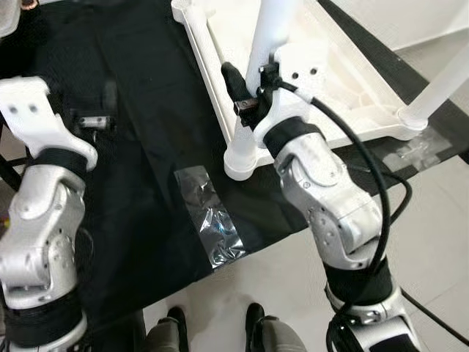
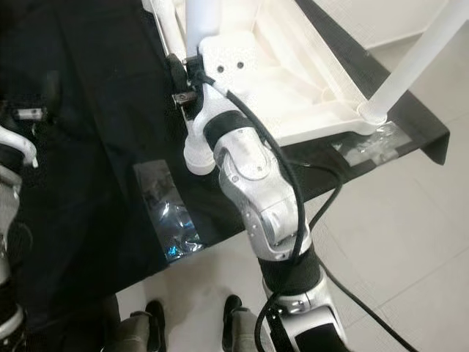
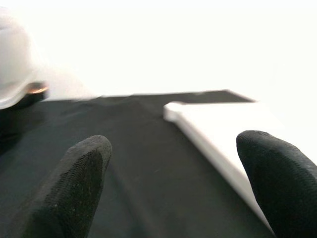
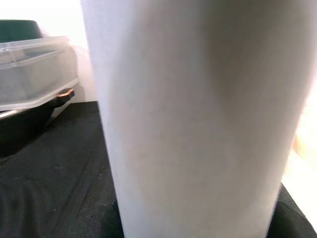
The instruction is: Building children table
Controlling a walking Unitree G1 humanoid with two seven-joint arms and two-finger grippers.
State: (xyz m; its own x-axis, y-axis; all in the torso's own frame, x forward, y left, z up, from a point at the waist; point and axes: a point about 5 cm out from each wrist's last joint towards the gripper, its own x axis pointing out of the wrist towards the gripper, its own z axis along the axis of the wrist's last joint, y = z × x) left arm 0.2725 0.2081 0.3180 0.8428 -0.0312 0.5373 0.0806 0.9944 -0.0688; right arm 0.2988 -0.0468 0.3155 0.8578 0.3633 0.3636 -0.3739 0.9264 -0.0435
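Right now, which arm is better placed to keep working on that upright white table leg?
The right. The right gripper is already at the leg; the left gripper hovers open over black cloth.

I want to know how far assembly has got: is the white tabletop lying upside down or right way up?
Upside down: the tabletop shows its ribbed underside, with white legs rising from its corners.

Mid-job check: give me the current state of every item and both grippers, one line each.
Table top: upside down on the black cloth.
Near leg: upright in its corner socket, right gripper around it.
Far-right leg: standing in its socket, upright.
Right gripper: shut on the near leg.
Left gripper: open, holding nothing, over the cloth.
Plastic bag: crumpled, flat on the cloth.
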